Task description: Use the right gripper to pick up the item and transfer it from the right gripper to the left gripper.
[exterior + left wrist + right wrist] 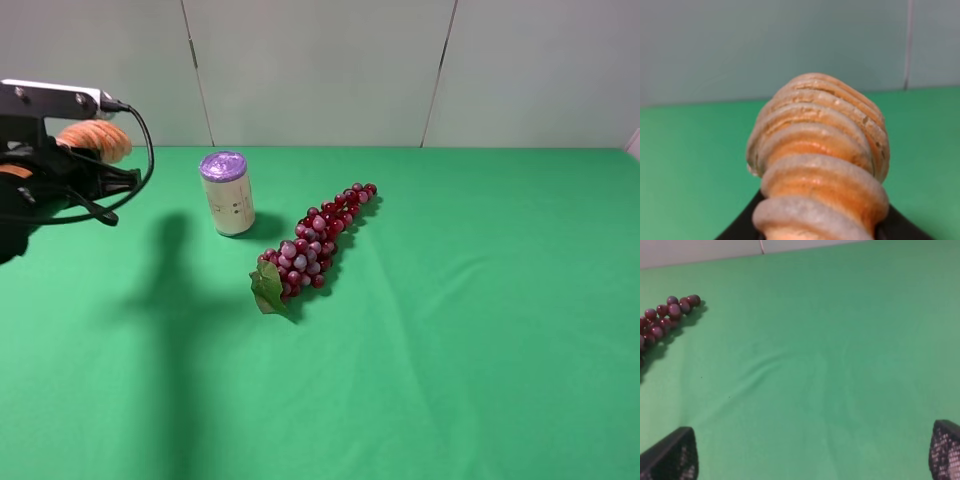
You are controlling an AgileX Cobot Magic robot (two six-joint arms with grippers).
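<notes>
A: From the high camera, where's the roll (97, 139)?
B: Up at the far left edge of the green table (450, 330), off the cloth, clamped in the left gripper (95, 160).
A: What else is on the cloth?
B: A cream can (228, 194) with a purple lid stands upright toward the back, left of middle. Just to its right lies a bunch of grapes (316, 249), leaf end toward the front edge, slanting to the back.
A: And the left wrist camera?
B: The ridged orange-and-cream roll (822, 160) fills the view, rising from between the dark jaws, which are closed on it.
A: The right wrist camera?
B: The right gripper (815, 455) hangs above bare cloth, its fingertips (672, 455) far apart and holding nothing. The tip of the grapes (667, 315) shows at one side.
</notes>
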